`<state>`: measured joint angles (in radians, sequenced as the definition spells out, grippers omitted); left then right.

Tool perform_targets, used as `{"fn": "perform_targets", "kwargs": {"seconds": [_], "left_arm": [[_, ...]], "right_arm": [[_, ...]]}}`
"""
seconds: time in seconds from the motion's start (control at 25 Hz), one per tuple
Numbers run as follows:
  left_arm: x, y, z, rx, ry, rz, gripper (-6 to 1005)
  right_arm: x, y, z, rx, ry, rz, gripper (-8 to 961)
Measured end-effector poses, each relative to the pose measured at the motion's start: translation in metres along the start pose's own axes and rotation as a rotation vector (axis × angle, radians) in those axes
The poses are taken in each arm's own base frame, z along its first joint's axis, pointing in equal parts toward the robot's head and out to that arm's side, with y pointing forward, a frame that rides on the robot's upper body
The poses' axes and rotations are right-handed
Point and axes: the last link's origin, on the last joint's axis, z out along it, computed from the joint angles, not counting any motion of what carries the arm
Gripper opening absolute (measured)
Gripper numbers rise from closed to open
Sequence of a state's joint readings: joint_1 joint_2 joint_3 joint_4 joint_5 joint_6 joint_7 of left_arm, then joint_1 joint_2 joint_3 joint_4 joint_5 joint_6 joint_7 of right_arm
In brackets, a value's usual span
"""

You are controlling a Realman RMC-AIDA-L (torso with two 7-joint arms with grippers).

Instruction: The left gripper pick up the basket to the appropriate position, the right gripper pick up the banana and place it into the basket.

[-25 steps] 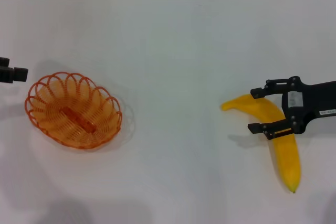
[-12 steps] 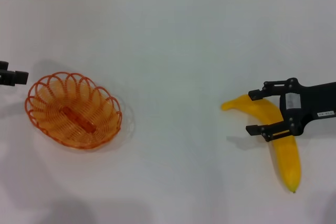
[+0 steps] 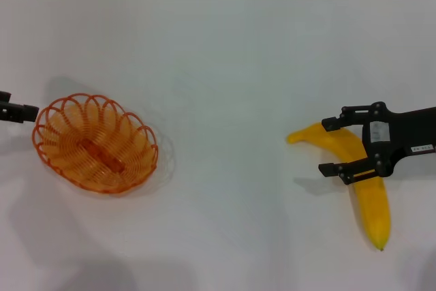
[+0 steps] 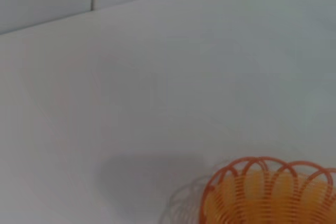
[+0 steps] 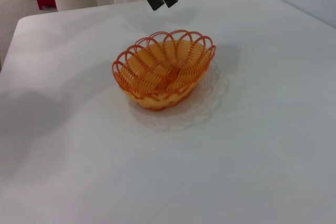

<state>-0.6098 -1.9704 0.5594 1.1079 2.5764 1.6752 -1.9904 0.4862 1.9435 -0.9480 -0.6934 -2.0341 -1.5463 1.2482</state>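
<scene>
At the right side of the table point(image 3: 231, 66), right gripper point(image 3: 332, 146) spread above the banana point(image 3: 364, 189), not yet pinching. Basket point(image 3: 95, 142) at far left; left gripper point(image 3: 20, 110) just beside its rim, fingers open. Risk: fingers closing near the banana's curved end could roll or slip it

The light is bright and even, and it seems to come from above. The white table point(image 3: 225, 66) has no hard glare. The basket point(image 3: 95, 142) drops a soft, lacy shadow beside itself. A small grey shadow lies under the banana point(image 3: 357, 178). The left wrist view is blurry, with a fuzzy grey shadow near the basket point(image 4: 273, 192).
</scene>
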Motion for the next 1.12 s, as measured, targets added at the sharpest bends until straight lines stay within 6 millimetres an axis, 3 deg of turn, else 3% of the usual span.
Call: {"fn": "perform_targets", "kwargs": {"seconds": [0.44, 1.12], "left_arm": [[0.005, -0.006, 0.007, 0.055, 0.024, 0.005, 769], [0.009, 0.000, 0.050, 0.068, -0.041, 0.045, 770]], "right_arm": [[0.000, 0.000, 0.000, 0.001, -0.001, 0.001, 876], [0.000, 0.000, 0.001, 0.000, -0.001, 0.002, 876]]}}
